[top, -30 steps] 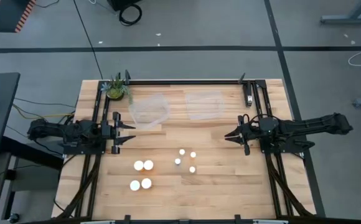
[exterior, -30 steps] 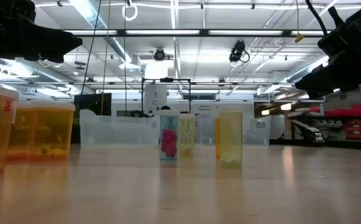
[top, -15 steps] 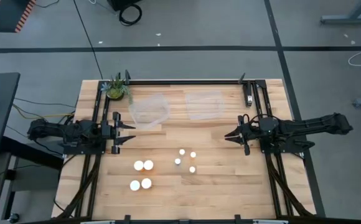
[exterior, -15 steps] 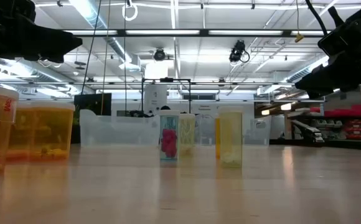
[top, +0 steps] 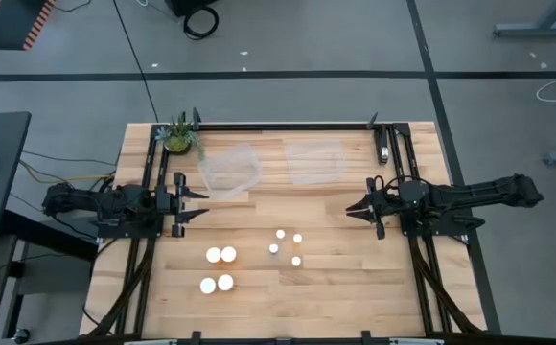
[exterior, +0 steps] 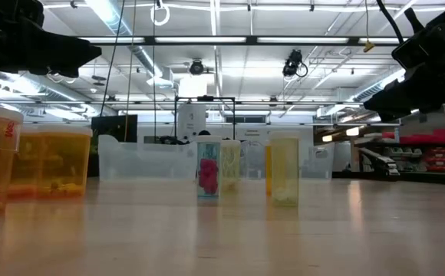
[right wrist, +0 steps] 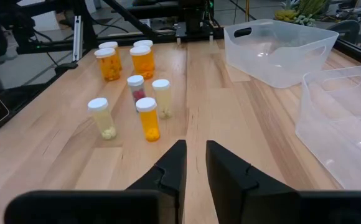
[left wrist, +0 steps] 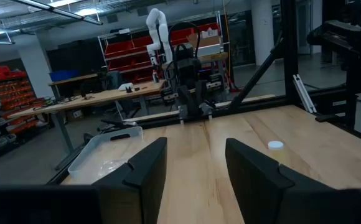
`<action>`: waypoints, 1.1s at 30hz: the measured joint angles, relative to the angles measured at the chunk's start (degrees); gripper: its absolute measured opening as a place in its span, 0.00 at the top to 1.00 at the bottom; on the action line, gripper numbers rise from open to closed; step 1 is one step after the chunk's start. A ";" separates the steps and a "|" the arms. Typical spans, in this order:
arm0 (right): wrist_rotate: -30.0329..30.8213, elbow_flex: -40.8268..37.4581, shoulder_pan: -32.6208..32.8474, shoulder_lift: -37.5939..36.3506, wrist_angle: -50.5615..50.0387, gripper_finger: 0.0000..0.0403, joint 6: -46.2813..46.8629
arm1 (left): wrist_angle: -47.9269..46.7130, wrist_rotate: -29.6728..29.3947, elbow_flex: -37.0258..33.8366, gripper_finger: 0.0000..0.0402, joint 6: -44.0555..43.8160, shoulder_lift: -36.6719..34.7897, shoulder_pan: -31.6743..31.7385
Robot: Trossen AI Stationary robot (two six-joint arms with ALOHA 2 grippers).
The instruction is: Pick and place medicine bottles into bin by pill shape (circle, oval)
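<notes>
The left gripper (top: 194,203) is held above the left side of the table (top: 355,287), its fingers (left wrist: 144,169) spread apart with nothing between them. The right gripper (top: 355,208) is held above the right side, facing the left one; its fingers (right wrist: 171,163) are set with only a narrow gap between them, and nothing is gripped. Between the two grippers, nearer the front edge, the medicine bottles are stood upright on the wood in two clusters. Four wide-capped bottles (top: 218,269) are grouped toward the left, with orange bodies seen in the right wrist view (right wrist: 111,63). Four narrower bottles (top: 287,248) are grouped near the middle, just right of the wide ones and apart from them; among them an orange-filled bottle (right wrist: 147,119), a pale yellow one (right wrist: 101,117), a pale one (right wrist: 162,97) and one with red contents (right wrist: 135,89) are made out. Toward the far edge two clear plastic bins are placed side by side, the left bin (top: 228,172) and the right bin (top: 313,161), neither touching the bottles. A small green plant (top: 178,139) is set at the far left corner, beside the left bin.
</notes>
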 joint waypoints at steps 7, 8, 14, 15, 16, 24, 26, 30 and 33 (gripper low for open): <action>0.00 0.01 0.00 0.02 0.00 0.83 0.00 | 0.00 0.00 0.00 0.57 0.00 0.00 0.00; 0.00 0.00 -0.01 0.00 0.00 0.83 -0.01 | 0.00 0.00 0.00 0.57 0.00 0.00 0.00; 2.93 0.01 -0.06 0.02 0.34 0.83 0.25 | 0.00 0.00 -0.01 0.57 0.00 0.00 0.00; 4.09 0.01 -0.06 0.01 0.46 0.83 -0.15 | 0.00 0.00 -0.01 0.57 -0.02 0.00 0.00; 5.16 0.00 -0.06 0.02 1.04 0.83 -1.46 | 0.00 -0.02 -0.01 0.57 -0.02 0.00 0.00; 14.31 0.00 -0.91 0.00 11.51 0.83 -12.93 | 0.00 0.00 -0.01 0.57 -0.02 0.00 0.00; 18.01 0.00 -1.97 0.00 13.92 0.83 -13.20 | 0.00 0.00 0.00 0.57 0.00 0.00 0.00; 18.94 0.00 -4.08 0.00 17.57 0.83 -14.16 | 0.00 -0.01 -0.01 0.57 -0.01 0.00 0.00; 18.56 0.00 -4.46 0.00 18.67 0.83 -12.14 | 0.00 0.00 0.00 0.57 0.00 0.00 0.00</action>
